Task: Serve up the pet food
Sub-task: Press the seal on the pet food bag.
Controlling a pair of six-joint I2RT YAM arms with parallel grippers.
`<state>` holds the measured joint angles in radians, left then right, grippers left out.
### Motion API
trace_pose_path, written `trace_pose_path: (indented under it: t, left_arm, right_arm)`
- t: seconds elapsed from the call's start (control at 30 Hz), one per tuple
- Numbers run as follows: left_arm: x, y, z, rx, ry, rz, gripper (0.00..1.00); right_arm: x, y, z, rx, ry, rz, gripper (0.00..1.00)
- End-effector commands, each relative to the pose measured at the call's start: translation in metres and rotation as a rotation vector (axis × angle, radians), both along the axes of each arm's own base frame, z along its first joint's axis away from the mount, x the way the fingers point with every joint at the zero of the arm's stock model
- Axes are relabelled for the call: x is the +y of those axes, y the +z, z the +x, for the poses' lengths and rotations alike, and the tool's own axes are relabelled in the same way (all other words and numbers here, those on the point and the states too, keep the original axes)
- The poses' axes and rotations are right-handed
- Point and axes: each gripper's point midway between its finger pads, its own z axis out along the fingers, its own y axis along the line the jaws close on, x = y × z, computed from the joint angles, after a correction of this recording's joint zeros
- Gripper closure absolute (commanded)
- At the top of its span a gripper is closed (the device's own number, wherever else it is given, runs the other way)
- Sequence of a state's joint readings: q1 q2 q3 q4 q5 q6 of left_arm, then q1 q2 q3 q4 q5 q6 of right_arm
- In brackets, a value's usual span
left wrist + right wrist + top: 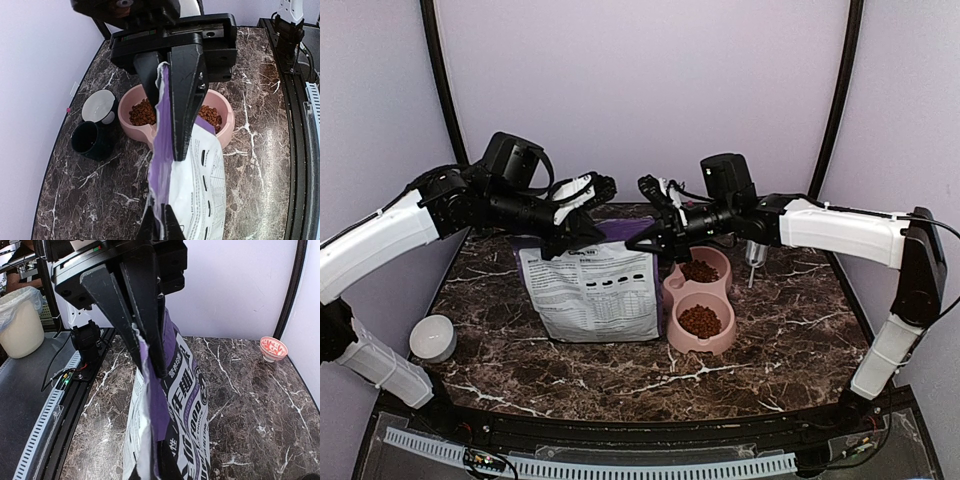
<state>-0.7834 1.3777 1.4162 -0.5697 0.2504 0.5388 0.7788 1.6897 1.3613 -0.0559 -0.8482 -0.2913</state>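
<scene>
A purple-and-grey printed bag [595, 290] stands upright in the middle of the marble table. My left gripper [568, 238] is shut on the middle of its top edge and my right gripper [650, 238] a little to the right of it. In the left wrist view my left gripper [167, 150] pinches the purple top strip of the bag [200, 185]. In the right wrist view the right gripper [150, 367] clamps the same edge of the bag [185, 410]. The pet food [700, 320] fills both cups of a pink double bowl [672, 335] right of the bag; the kibble [142, 112] also shows in the left wrist view.
A white bowl [432, 338] sits near the table's front left. Beyond the pink bowl [226, 107] stand a white cup [98, 105] and a dark cup [90, 140]. A small red-and-white bowl [273, 347] is by the back wall. A white bucket [17, 322] stands off the table.
</scene>
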Motion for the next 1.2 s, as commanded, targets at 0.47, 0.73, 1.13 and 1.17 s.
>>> trace_pose_path:
  t: [0.47,0.73,1.13,1.17]
  left_arm:
    - [-0.01,0.013,-0.001,0.023,-0.032,-0.063,1.0]
    - [-0.011,0.015,-0.002,0.022,-0.039,-0.073,1.0]
    - [0.0,0.006,-0.003,0.017,-0.015,-0.015,0.85]
    - [0.004,0.004,-0.001,0.009,0.0,-0.002,0.85]
  right_arm:
    - [0.011,0.045,-0.014,-0.05,0.107,0.119,0.61]
    - [0.018,0.044,-0.014,-0.043,0.119,0.108,0.79]
    - [0.017,0.043,-0.011,-0.067,0.098,0.076,1.0]
    - [0.016,0.043,-0.01,-0.072,0.094,0.074,1.0]
